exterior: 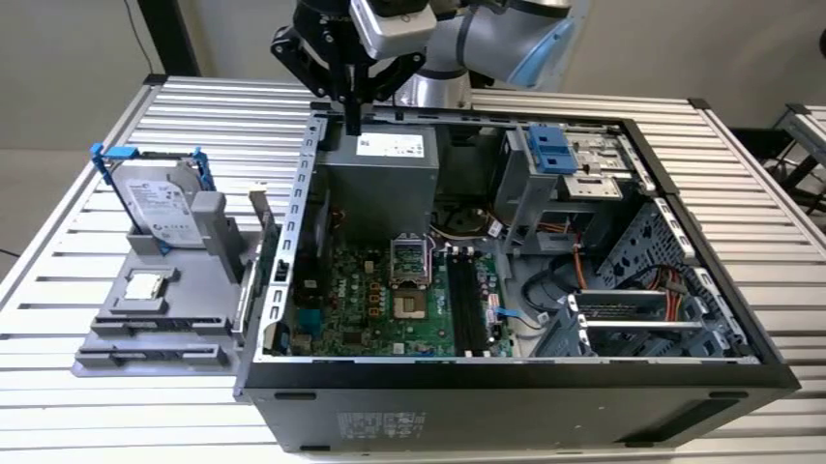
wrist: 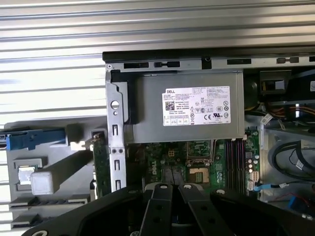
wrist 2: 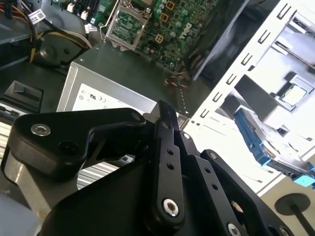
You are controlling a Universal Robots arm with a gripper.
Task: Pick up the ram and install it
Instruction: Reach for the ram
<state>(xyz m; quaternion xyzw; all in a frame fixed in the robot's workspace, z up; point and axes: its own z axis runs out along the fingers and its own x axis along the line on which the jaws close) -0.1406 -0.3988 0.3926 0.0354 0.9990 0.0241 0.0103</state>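
An expansion card appears as a thin green-edged board standing on edge in the grey fixture, just outside the computer case's side wall. My gripper [exterior: 351,126] hangs above the rear of the open case, over the grey power supply [exterior: 381,164]. Its black fingers meet at the tips in both wrist views [wrist 2: 165,107] [wrist: 173,173], and I see nothing held between them. The gripper is well apart from the expansion card, up and to the exterior view's right of the fixture. The black memory slots [exterior: 467,304] lie on the green motherboard inside the case.
The fixture [exterior: 155,333] also holds a silver hard drive in a blue-handled frame [exterior: 162,203] and a small square CPU chip [exterior: 146,285]. The case's metal walls [exterior: 516,372], a drive cage [exterior: 555,164] and loose cables [exterior: 568,280] crowd the interior. A slatted metal table [exterior: 775,242] surrounds everything.
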